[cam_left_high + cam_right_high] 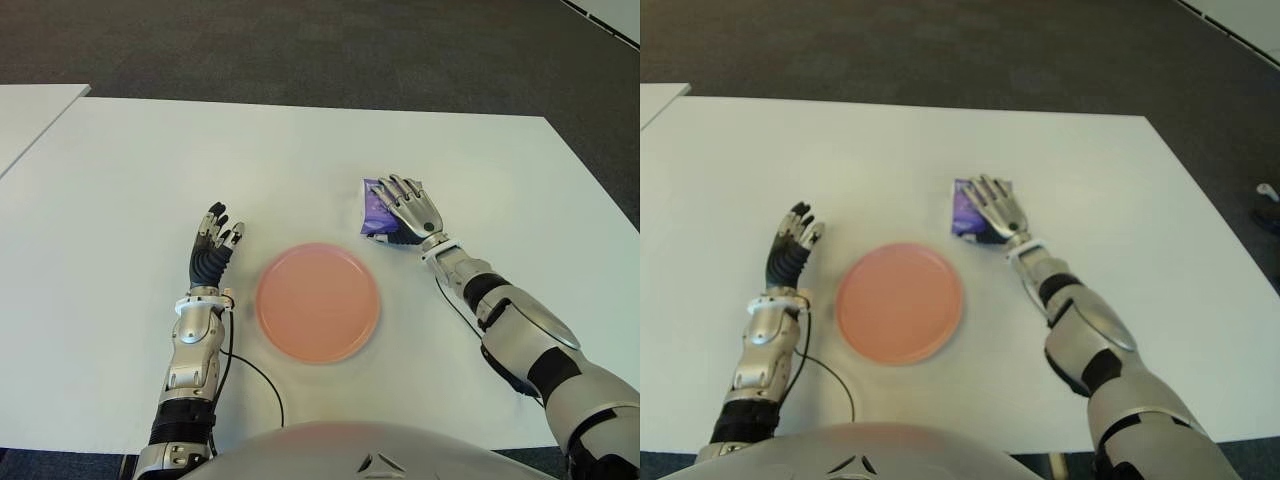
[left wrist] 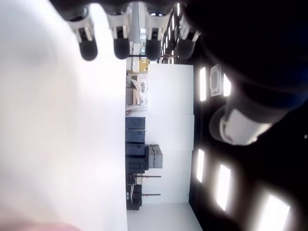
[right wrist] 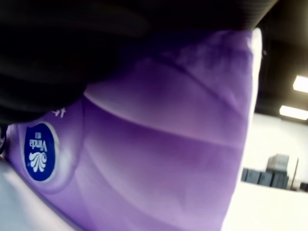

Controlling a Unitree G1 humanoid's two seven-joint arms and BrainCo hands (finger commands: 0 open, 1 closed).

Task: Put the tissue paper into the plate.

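Left hand: the left hand (image 1: pixel 212 245) shows to the left of the plate, well apart from the tissue pack; its fingers (image 2: pixel 88 47) are straight and spread a little, holding nothing.
Table: a white table (image 1: pixel 130 170) carries everything in the scene, with dark carpet (image 1: pixel 300 50) beyond its far edge.
Plate: a round pink plate (image 1: pixel 317 301) lies flat on the table between the two hands, nearer the robot than the pack, with nothing on it.
Tissue pack: a purple tissue pack (image 1: pixel 375 205) lies on the table, beyond and to the right of the plate, close to its rim but apart from it. In the right wrist view the purple wrapper (image 3: pixel 163 154) fills most of the picture and bears a blue round Vinda logo (image 3: pixel 39 152).
Right hand: the right hand (image 1: pixel 410 210) lies palm down over the pack, covering its right part, with the fingers (image 1: pixel 398 188) stretched across the top. The left part of the pack shows past the hand. Whether the fingers are clamped on the pack or only laid on it, I cannot tell.
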